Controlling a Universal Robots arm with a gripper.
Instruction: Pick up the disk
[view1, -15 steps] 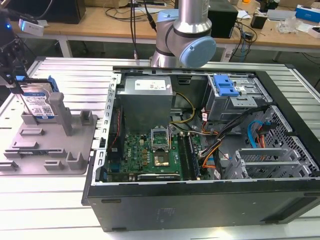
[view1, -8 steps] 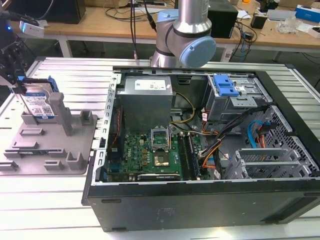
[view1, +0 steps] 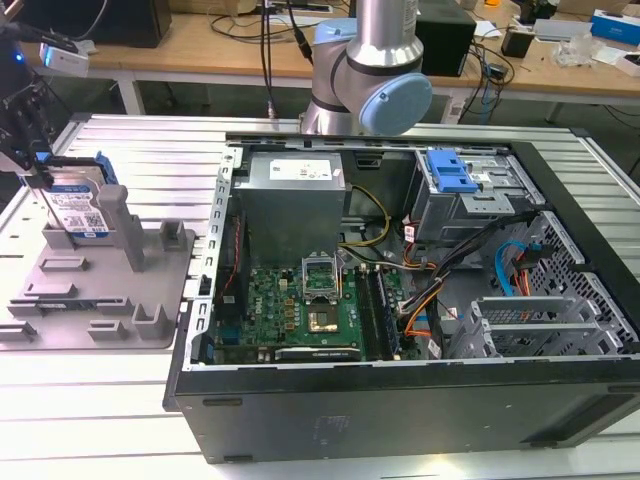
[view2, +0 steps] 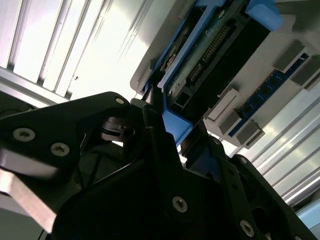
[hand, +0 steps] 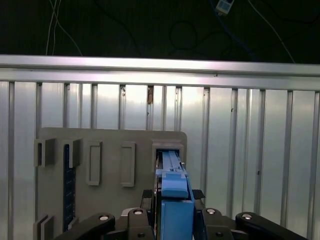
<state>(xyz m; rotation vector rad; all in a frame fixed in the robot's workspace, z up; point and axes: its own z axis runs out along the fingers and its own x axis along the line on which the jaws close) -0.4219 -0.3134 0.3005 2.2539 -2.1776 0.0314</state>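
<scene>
I see the black gripper closed on the blue edge rail of the flat silver metal disk. The disk stands upright in the grey plastic fixture just ahead of it.

On the ribbed silver aluminium table, I take the open black metal computer case as my dial's centre in the exterior view. The flat grey plastic fixture with upright posts lies beside it at nine o'clock. The silver-and-blue jointed arm stands behind at twelve. The blue plastic drive-bay bracket sits inside at one. The silver rectangular metal disk stands on edge in the fixture's ten o'clock corner, touching both fingers of the black gripper.
</scene>
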